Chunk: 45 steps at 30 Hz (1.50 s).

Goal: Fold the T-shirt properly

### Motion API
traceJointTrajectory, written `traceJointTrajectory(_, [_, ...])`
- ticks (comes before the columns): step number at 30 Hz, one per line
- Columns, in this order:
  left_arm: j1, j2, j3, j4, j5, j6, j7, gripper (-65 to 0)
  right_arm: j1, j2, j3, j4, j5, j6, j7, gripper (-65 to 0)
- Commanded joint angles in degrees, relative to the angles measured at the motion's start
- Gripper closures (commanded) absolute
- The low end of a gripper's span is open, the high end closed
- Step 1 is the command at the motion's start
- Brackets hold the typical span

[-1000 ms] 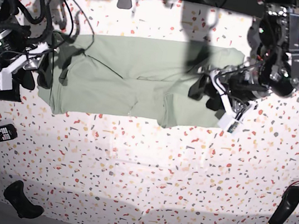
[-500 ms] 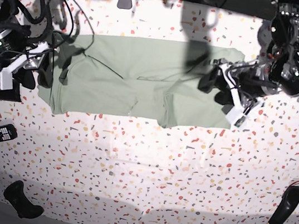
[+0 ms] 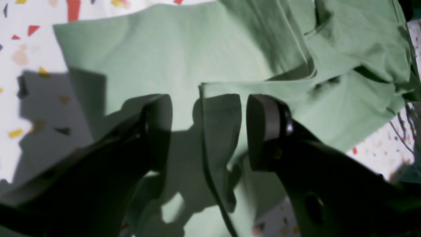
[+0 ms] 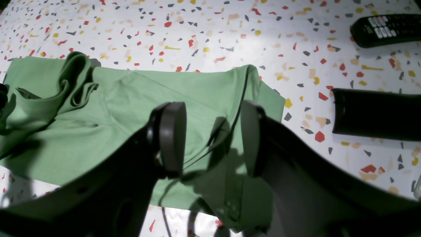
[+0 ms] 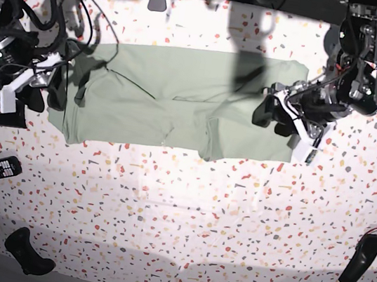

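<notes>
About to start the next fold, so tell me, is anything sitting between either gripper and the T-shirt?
Nothing visible. The left gripper and right gripper both hang open directly over the T-shirt edges, with only air between.

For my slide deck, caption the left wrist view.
Open left end effector poised over a folded edge of the sage-green T-shirt.

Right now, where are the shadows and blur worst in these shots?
Left wrist view: the left gripper is dark and soft, shadowing the T-shirt. Right wrist view: the right gripper is blurred; the table stays sharp. Base view: bright glare mid-table, edges bowed.
</notes>
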Motion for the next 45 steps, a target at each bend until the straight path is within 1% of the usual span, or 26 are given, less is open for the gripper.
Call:
traceJointTrajectory(1, [-0.55, 0.09, -0.11, 1.05, -1.55, 0.0, 0.24, -33.1, 0.35, 0.68, 0.31, 1.09, 1.03, 0.49, 1.25, -26.0])
traceJointTrajectory(3, [-0.55, 0.96, -0.11, 1.05, -2.01, -0.02, 1.86, -33.1, 0.35, 0.68, 0.31, 1.09, 1.05, 0.49, 1.27, -26.0])
traceJointTrajectory(10, [1.6, 6.67, -0.11, 1.05, -1.79, -0.13, 1.97, -33.1, 0.35, 0.68, 0.31, 1.09, 1.03, 0.49, 1.27, -26.0])
traceJointTrajectory(12, [2.38, 7.82, -0.11, 1.05, -1.81, -0.76, 2.19, -33.1, 0.35, 0.68, 0.31, 1.09, 1.03, 0.49, 1.27, -26.0])
traceJointTrajectory(14, [2.54, 8.33, -0.11, 1.07, -2.25, -1.68, 4.31, -33.1, 0.35, 0.68, 0.31, 1.09, 1.03, 0.49, 1.27, -26.0])
traceJointTrajectory(15, [2.4, 8.37, -0.11, 1.09, -3.54, -1.84, 5.88, -33.1, 0.35, 0.68, 0.31, 1.09, 1.03, 0.49, 1.27, -26.0])
traceJointTrajectory(17, [2.08, 8.37, -0.11, 1.16, -8.33, -1.81, 9.53, -33.1, 0.35, 0.68, 0.31, 1.09, 1.03, 0.49, 1.29, -26.0])
traceJointTrajectory(19, [1.92, 8.37, -0.11, 1.25, -15.19, -1.81, 12.24, -33.1, 0.35, 0.68, 0.31, 1.09, 1.03, 0.49, 1.51, -26.0])
traceJointTrajectory(22, [2.12, 8.37, -0.11, 1.29, -24.92, -2.03, 13.7, -33.1, 0.35, 0.68, 0.31, 1.09, 1.03, 0.49, 1.49, -26.0])
traceJointTrajectory(25, [2.1, 8.39, -0.11, 1.29, -29.42, -5.07, 14.64, -33.1, 0.35, 0.68, 0.31, 1.09, 1.03, 0.49, 1.49, -26.0])
traceJointTrajectory(26, [2.1, 8.39, -0.11, 1.29, -30.18, -5.55, 14.97, -33.1, 0.35, 0.68, 0.31, 1.09, 1.03, 0.49, 1.49, -26.0])
traceJointTrajectory(30, [2.08, 8.35, -0.11, 1.29, -30.34, -6.12, 15.02, -33.1, 0.35, 0.68, 0.31, 1.09, 0.98, 0.49, 1.49, -26.0])
traceJointTrajectory(32, [2.05, 8.35, -0.11, 1.29, -30.25, -6.14, 14.16, -33.1, 0.37, 0.68, 0.31, 1.09, 0.7, 0.49, 1.49, -26.0])
traceJointTrajectory(34, [2.05, 8.35, -0.11, 1.29, -29.24, -6.12, 11.63, -33.1, 0.35, 0.68, 0.31, 0.92, -1.31, 0.49, 3.28, -26.0])
traceJointTrajectory(37, [2.05, 8.35, -0.11, 1.29, -26.25, -6.12, 6.4, -33.1, 0.37, 0.68, 0.31, 0.07, -7.19, 0.49, 8.37, -26.1])
traceJointTrajectory(39, [2.05, 8.37, -0.11, 1.29, -24.22, -6.14, 4.63, -33.1, 0.37, 0.68, 0.31, -0.33, -8.57, 0.49, 8.26, -26.1])
traceJointTrajectory(41, [2.08, 8.37, -0.11, 1.29, -22.67, -6.14, 4.35, -33.1, 0.37, 0.68, 0.31, -0.46, -8.48, 0.49, 6.58, -26.2])
traceJointTrajectory(42, [2.08, 8.37, -0.11, 1.29, -21.9, -6.27, 4.42, -33.1, 0.37, 0.68, 0.31, -0.46, -8.48, 0.49, 6.14, -27.9])
traceJointTrajectory(45, [2.08, 8.35, -0.11, 1.29, -20.87, -7.1, 4.5, -33.1, 0.37, 0.68, 0.31, -0.46, -8.46, 0.49, 6.47, -40.9])
